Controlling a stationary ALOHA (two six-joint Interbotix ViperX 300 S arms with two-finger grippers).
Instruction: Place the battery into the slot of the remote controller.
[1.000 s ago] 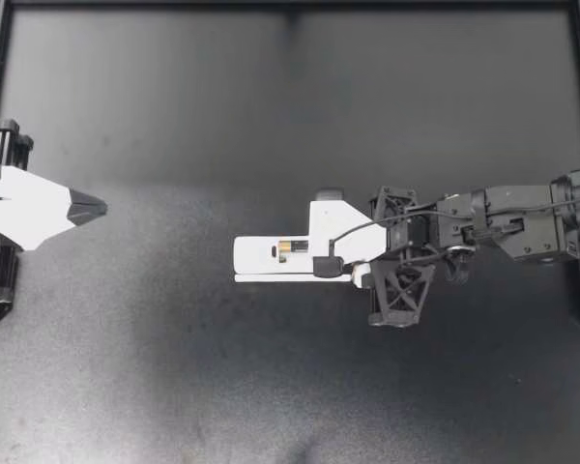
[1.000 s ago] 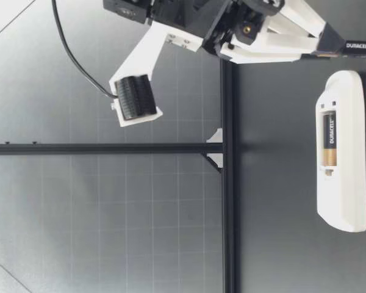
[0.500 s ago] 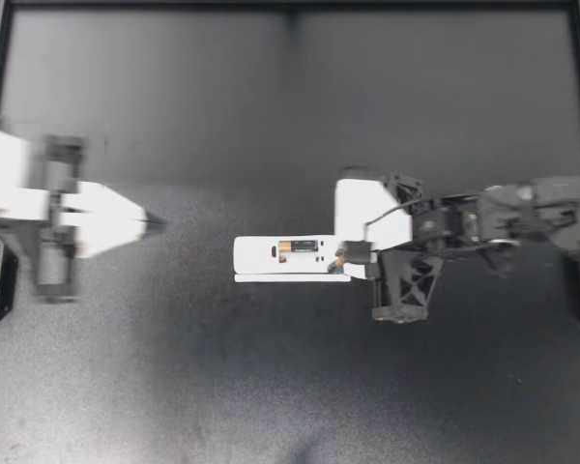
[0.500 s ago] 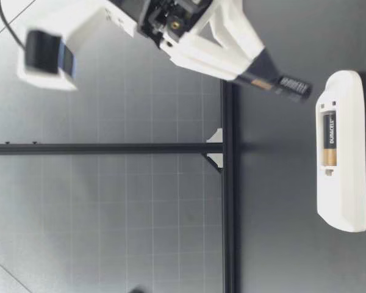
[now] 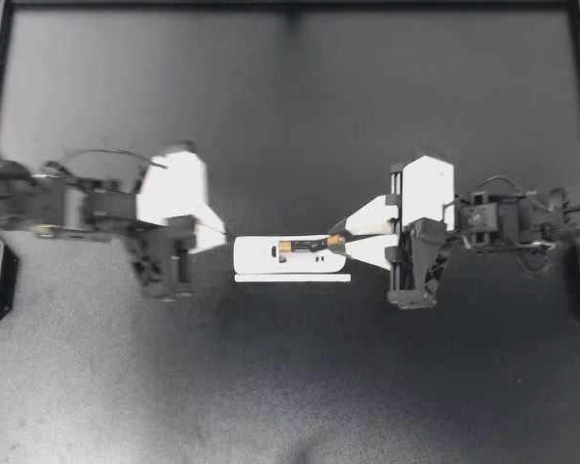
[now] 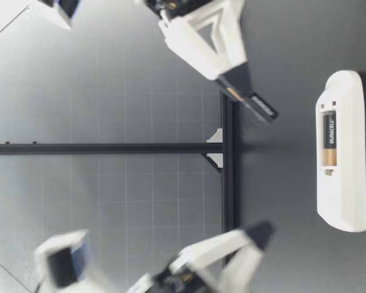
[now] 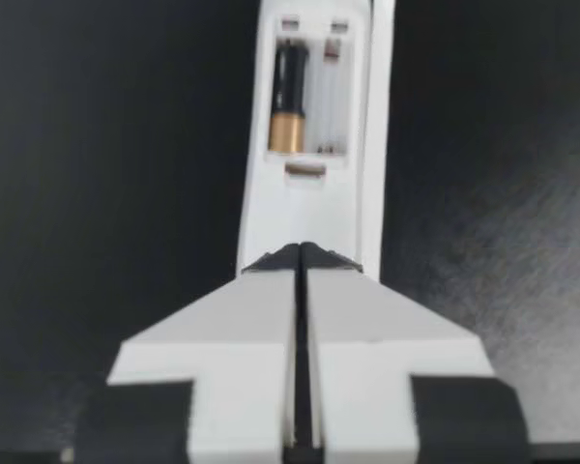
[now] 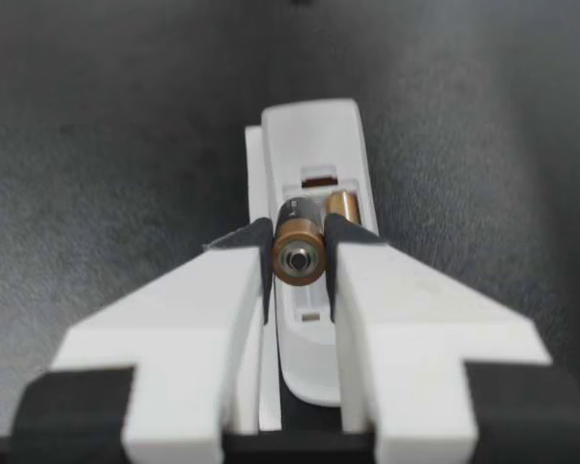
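Observation:
The white remote point(image 5: 261, 257) lies face down mid-table with its battery bay open. One battery point(image 5: 296, 247) sits in the bay, and the slot beside it point(image 7: 331, 101) is empty. My right gripper point(image 5: 340, 240) is shut on a second battery point(image 5: 329, 242), held slanted above the remote's right end. In the low view this battery point(image 6: 256, 105) hangs well above the remote point(image 6: 341, 183). The right wrist view shows the battery point(image 8: 299, 256) end-on between the fingers. My left gripper point(image 5: 222, 235) is shut and holds nothing, its tips at the remote's left end point(image 7: 309, 222).
A thin white strip point(image 5: 292, 278), probably the bay cover, lies along the remote's near side. A black frame rail point(image 5: 290, 5) borders the dark mat at the back and sides.
My left arm swept in from the table's left edge to the remote's left end. My right gripper rolled over and drew back right, raising the battery to a slant.

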